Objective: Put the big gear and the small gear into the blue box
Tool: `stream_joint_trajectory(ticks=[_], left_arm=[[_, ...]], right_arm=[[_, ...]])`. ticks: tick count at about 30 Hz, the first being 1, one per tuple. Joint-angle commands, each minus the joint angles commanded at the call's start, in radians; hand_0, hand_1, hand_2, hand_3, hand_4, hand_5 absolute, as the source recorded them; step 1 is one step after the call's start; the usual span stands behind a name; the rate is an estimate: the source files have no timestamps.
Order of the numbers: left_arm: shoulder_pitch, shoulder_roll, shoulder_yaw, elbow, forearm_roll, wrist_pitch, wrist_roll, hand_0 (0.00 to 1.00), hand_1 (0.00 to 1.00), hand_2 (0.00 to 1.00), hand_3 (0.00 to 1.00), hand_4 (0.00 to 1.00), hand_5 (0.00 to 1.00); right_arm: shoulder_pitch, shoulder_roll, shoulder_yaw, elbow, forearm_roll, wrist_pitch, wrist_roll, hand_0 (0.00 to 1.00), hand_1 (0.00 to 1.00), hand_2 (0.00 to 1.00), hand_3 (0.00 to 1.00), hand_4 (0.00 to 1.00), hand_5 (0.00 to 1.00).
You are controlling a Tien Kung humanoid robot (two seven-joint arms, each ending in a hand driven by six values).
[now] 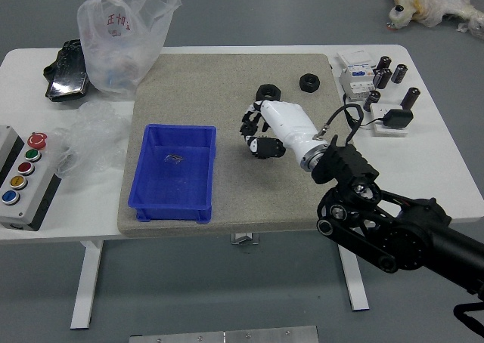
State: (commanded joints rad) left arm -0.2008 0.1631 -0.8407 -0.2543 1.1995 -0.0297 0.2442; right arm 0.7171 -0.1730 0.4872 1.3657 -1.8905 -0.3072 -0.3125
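The big gear (268,93), as I judge the slightly larger of two black rings, lies on the grey-beige mat (265,196) just beyond the right hand (281,124); whether the two touch I cannot tell. The small gear (309,82) lies on the same mat, a little to the right and farther from the robot, near the far right corner. Neither is in the blue box (208,150), which stands upright on the left part of the mat and holds only some small, dull metallic pieces (174,158) on its floor. So nothing of the placing is done, and both gears are left to carry over. The right hand reaches in palm down between box and gears, its black fingers (250,122) loosely bent and the thumb standing apart from them, with nothing pinched between. The approach seems the step in hand: the hand would need to shift away from the robot to close on a gear, and its knuckles could nudge the nearer one. The left arm is out of view. Farther out, a button panel (25,178) sits at the white table's (76,224) left edge, with clear wrapping (92,137), a plastic bag (121,44) and a glossy black packet (68,71) beyond it. On the right are white devices (357,80), a black camera-like block (397,118) and several black cylinders (399,73).
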Motion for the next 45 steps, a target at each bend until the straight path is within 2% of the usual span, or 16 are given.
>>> stream_joint_trajectory(ticks=[2, 4, 5, 10, 11, 16, 17, 22, 23, 28, 29, 33, 35, 38, 45], left_arm=[[-0.001, 0.000, 0.000, 0.000, 0.001, 0.000, 0.000, 0.703, 0.480, 0.515, 0.710, 0.719, 0.520], [-0.002, -0.001, -0.002, -0.001, 0.004, -0.002, 0.002, 0.703, 0.480, 0.515, 0.710, 0.719, 0.520], [-0.003, -0.001, -0.003, -0.001, 0.005, -0.002, 0.003, 0.703, 0.479, 0.515, 0.710, 0.718, 0.521], [-0.002, -0.001, -0.008, -0.002, 0.012, -0.004, 0.006, 0.703, 0.479, 0.515, 0.710, 0.718, 0.521], [-0.002, -0.001, -0.009, -0.002, 0.012, -0.004, 0.006, 0.703, 0.479, 0.515, 0.711, 0.719, 0.523], [-0.001, 0.000, -0.010, -0.002, 0.012, -0.004, 0.007, 0.703, 0.479, 0.515, 0.711, 0.719, 0.523], [-0.001, 0.000, -0.010, -0.002, 0.011, -0.004, 0.007, 0.703, 0.478, 0.515, 0.711, 0.719, 0.523], [-0.004, -0.002, -0.008, -0.003, 0.009, -0.004, 0.006, 0.703, 0.478, 0.515, 0.711, 0.719, 0.523], [-0.004, -0.002, -0.007, -0.003, 0.009, -0.004, 0.007, 0.703, 0.480, 0.516, 0.711, 0.719, 0.521], [-0.004, -0.003, -0.007, -0.003, 0.010, -0.004, 0.007, 0.703, 0.480, 0.516, 0.711, 0.719, 0.521], [-0.004, -0.003, -0.007, -0.003, 0.010, -0.004, 0.007, 0.703, 0.480, 0.515, 0.710, 0.718, 0.521], [-0.004, -0.003, -0.007, -0.003, 0.010, -0.004, 0.007, 0.703, 0.480, 0.515, 0.710, 0.718, 0.521], [-0.004, -0.004, -0.006, -0.004, 0.008, -0.004, 0.007, 0.703, 0.479, 0.515, 0.710, 0.718, 0.520], [-0.004, -0.005, -0.006, -0.004, 0.009, -0.005, 0.008, 0.703, 0.479, 0.515, 0.710, 0.718, 0.520], [-0.006, -0.004, -0.010, -0.004, 0.014, -0.006, 0.009, 0.704, 0.479, 0.515, 0.710, 0.717, 0.521]], right_arm=[[0.010, 0.012, -0.015, 0.012, -0.004, -0.003, 0.002, 0.301, 0.437, 0.298, 0.388, 0.175, 0.002], [0.035, 0.042, -0.056, 0.026, -0.015, -0.007, 0.005, 0.301, 0.437, 0.298, 0.388, 0.175, 0.002], [0.045, 0.054, -0.075, 0.024, -0.021, -0.006, 0.005, 0.429, 0.550, 0.541, 0.521, 0.180, 0.055], [0.066, 0.090, -0.141, -0.013, -0.028, 0.002, 0.004, 0.429, 0.550, 0.541, 0.521, 0.180, 0.055], [0.066, 0.095, -0.149, -0.023, -0.024, 0.000, 0.004, 0.368, 0.636, 0.667, 0.631, 0.223, 0.252], [0.061, 0.105, -0.172, -0.066, -0.012, 0.008, -0.018, 0.368, 0.636, 0.667, 0.631, 0.223, 0.252], [0.061, 0.105, -0.175, -0.073, -0.012, 0.011, -0.025, 0.398, 0.737, 0.848, 0.858, 0.478, 0.234], [0.057, 0.105, -0.171, -0.088, -0.007, 0.015, -0.041, 0.398, 0.737, 0.848, 0.858, 0.478, 0.234], [0.056, 0.104, -0.168, -0.088, -0.007, 0.014, -0.042, 0.400, 0.757, 0.878, 0.916, 0.664, 0.264], [0.056, 0.098, -0.148, -0.085, -0.007, 0.017, -0.046, 0.400, 0.757, 0.878, 0.916, 0.664, 0.264], [0.055, 0.097, -0.143, -0.084, -0.007, 0.018, -0.046, 0.405, 0.757, 0.882, 0.927, 0.747, 0.275], [0.054, 0.088, -0.101, -0.092, -0.010, 0.008, -0.043, 0.405, 0.757, 0.882, 0.927, 0.747, 0.275], [0.058, 0.080, -0.063, -0.116, -0.008, -0.004, -0.040, 0.394, 0.742, 0.868, 0.905, 0.765, 0.310], [0.071, 0.067, -0.030, -0.165, 0.006, -0.006, -0.039, 0.394, 0.742, 0.868, 0.905, 0.765, 0.310], [0.107, 0.047, -0.052, -0.310, 0.083, 0.025, -0.037, 0.395, 0.746, 0.870, 0.902, 0.768, 0.295]])
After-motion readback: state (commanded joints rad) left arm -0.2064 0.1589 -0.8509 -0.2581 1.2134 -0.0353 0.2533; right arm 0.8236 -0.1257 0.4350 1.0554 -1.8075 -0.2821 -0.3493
